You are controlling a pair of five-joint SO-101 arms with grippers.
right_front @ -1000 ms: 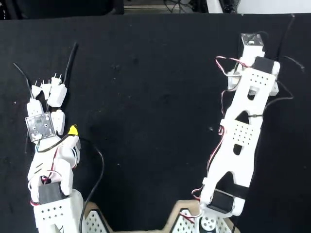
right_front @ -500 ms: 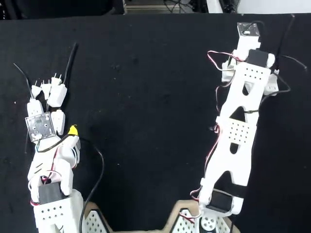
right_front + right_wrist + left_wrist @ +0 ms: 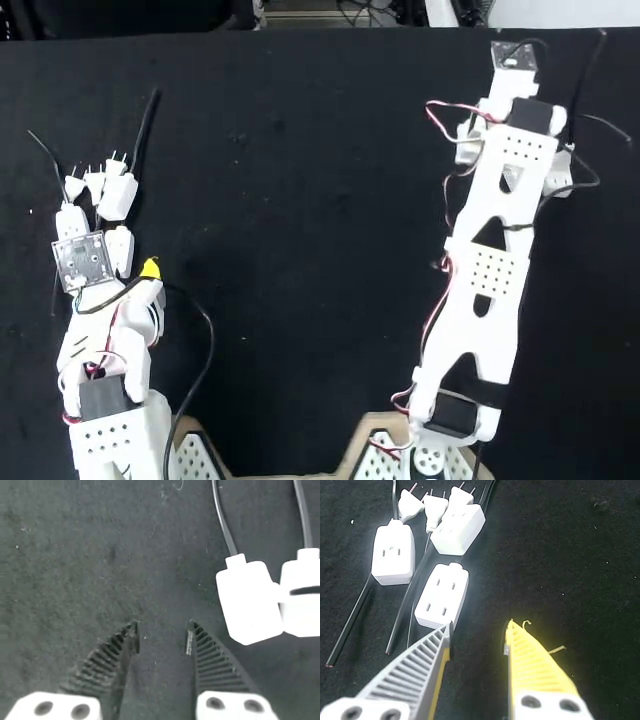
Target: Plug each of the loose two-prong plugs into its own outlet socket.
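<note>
The right fingers [image 3: 215, 665] are pushing farther out, open beside a corded white block [image 3: 250, 600] they probably need to grasp next, while the left fingers [image 3: 532, 660] are hanging open near the plugs [image 3: 432, 505] and sockets [image 3: 441, 596].

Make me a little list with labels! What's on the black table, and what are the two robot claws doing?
table: covered in black cloth
outlet blocks: three, white, every slot that shows is empty
loose plugs: at least two, prongs bare, lying just beyond the outlet blocks
left gripper: open, holding nothing, close to the nearest outlet block
right gripper: open, holding nothing
white blocks: two, side by side, each with a cord, beside the right gripper
plugged in so far: nothing
</note>
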